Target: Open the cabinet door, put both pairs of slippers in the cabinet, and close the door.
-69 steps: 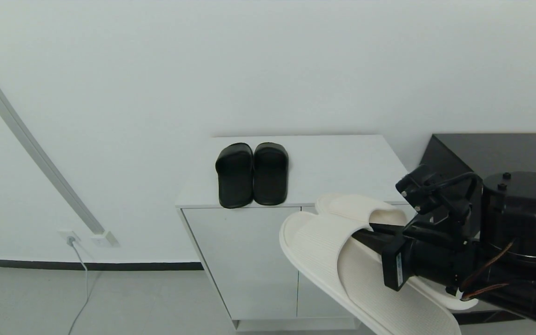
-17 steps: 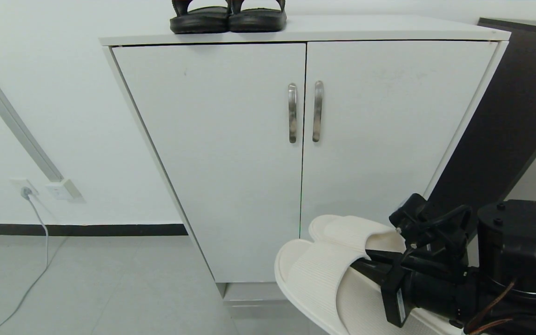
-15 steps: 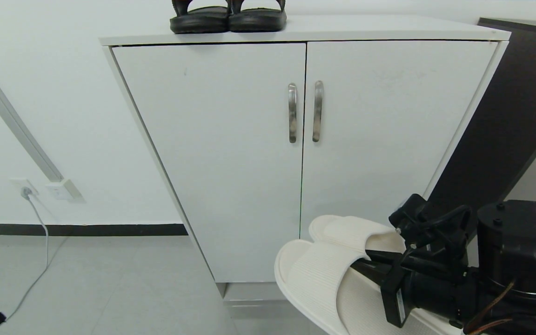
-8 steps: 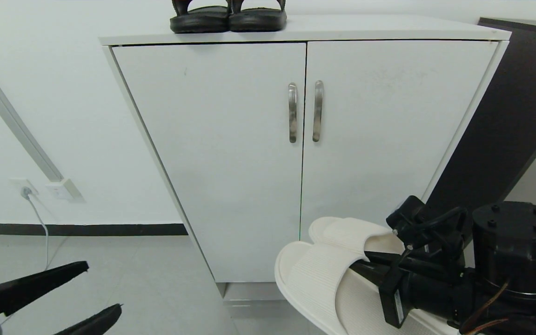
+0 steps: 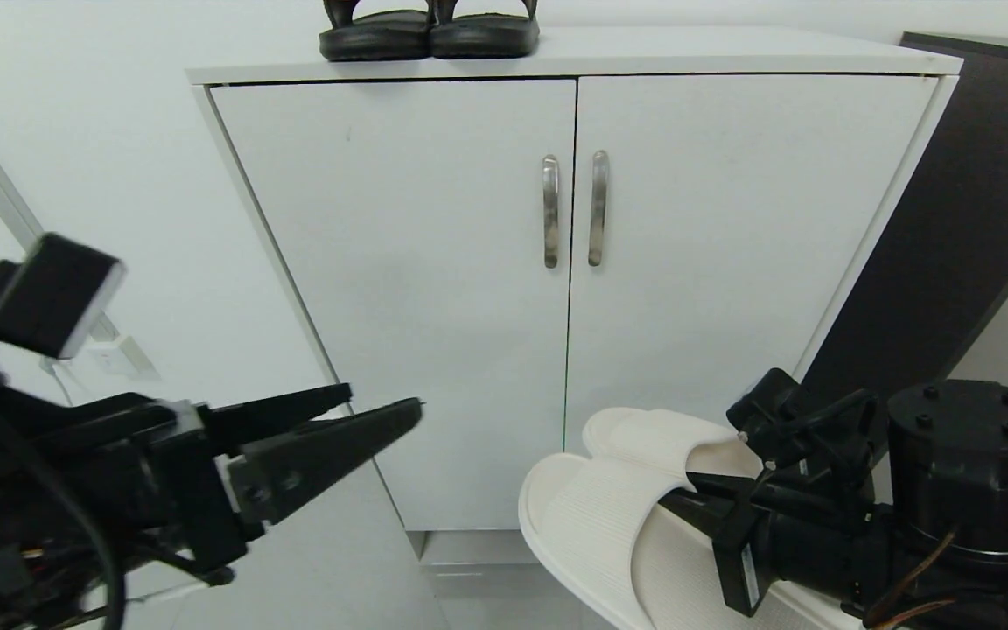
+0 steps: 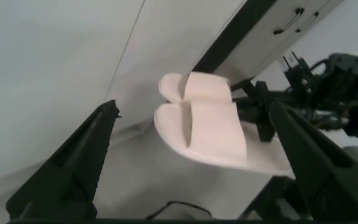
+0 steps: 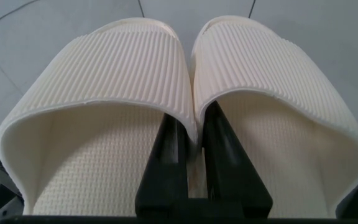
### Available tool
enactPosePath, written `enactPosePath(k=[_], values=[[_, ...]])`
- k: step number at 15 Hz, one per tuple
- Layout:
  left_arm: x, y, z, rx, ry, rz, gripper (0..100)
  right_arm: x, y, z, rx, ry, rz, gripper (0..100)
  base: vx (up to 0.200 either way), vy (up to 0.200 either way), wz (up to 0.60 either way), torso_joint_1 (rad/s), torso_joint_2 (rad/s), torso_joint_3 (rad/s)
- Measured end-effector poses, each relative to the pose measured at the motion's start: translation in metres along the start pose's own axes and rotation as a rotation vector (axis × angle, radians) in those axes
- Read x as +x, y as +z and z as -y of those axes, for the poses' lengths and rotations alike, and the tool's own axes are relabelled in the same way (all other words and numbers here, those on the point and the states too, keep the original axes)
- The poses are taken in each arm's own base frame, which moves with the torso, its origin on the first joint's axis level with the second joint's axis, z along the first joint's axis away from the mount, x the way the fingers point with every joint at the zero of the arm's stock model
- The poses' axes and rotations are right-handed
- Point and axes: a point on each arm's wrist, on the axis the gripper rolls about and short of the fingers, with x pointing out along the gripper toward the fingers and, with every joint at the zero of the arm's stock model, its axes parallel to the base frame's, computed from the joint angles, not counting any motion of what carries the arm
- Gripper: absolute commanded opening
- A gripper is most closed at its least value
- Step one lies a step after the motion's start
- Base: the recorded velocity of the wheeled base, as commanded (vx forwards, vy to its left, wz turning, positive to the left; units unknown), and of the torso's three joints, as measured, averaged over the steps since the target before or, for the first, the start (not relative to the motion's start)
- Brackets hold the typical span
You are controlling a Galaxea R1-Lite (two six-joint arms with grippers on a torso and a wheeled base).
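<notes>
White slippers tight in right tool, toes toward cabinet; left tool agape.

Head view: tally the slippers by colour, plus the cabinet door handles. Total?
black slippers: 2
white slippers: 2
door handles: 2
Total: 6

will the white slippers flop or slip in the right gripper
Probably light and fairly stiff: the white slippers jut out from the right gripper without sagging. Pinched only at their inner edges, they might twist if bumped.
</notes>
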Motion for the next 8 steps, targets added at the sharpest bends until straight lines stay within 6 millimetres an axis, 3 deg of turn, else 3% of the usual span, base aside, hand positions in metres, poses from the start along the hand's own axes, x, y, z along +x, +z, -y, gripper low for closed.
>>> enactPosePath(k=[8], values=[[0.111,0.041,0.051,0.019,-0.292,-0.021,100,-0.001,-0.002,0.000,0.000,0.009,-0.007,0,0.000,0.000,0.00,0.000,0.00,0.000]])
